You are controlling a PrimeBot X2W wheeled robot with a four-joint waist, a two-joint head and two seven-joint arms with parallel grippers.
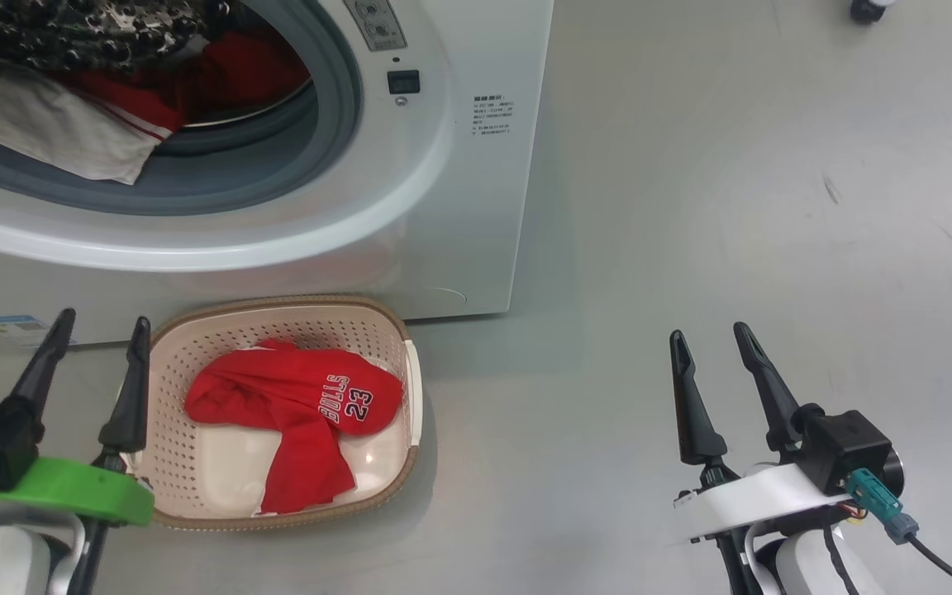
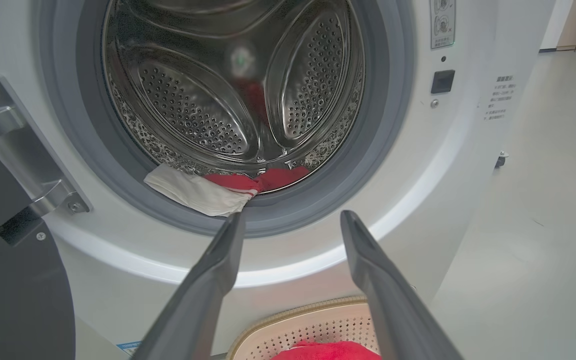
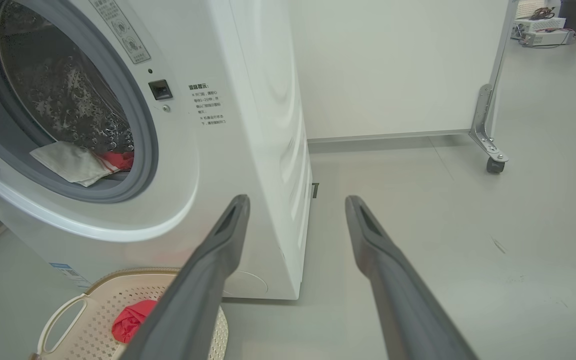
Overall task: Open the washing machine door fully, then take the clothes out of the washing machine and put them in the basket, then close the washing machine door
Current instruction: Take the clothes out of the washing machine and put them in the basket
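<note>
My left pincer (image 1: 104, 318) spread, empty; beyond it red-and-white garment (image 1: 71, 132) drapes over washing machine (image 1: 459, 165) seal (image 1: 195, 186); basket (image 1: 278, 301) on floor (image 1: 691, 207) before machine holds "BULLS 23" jersey (image 1: 302, 397); my right pincer (image 1: 709, 330) spread, empty, over floor.

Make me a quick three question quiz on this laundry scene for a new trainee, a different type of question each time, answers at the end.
1. True or false: the jersey lies in the basket.
2. What hangs over the grey seal of the washing machine?
A) a white and red garment
B) a blue towel
C) nothing
3. Fill in: the left gripper and the right gripper are both ____ and hold nothing.

Key
1. True.
2. A.
3. Open.
</note>
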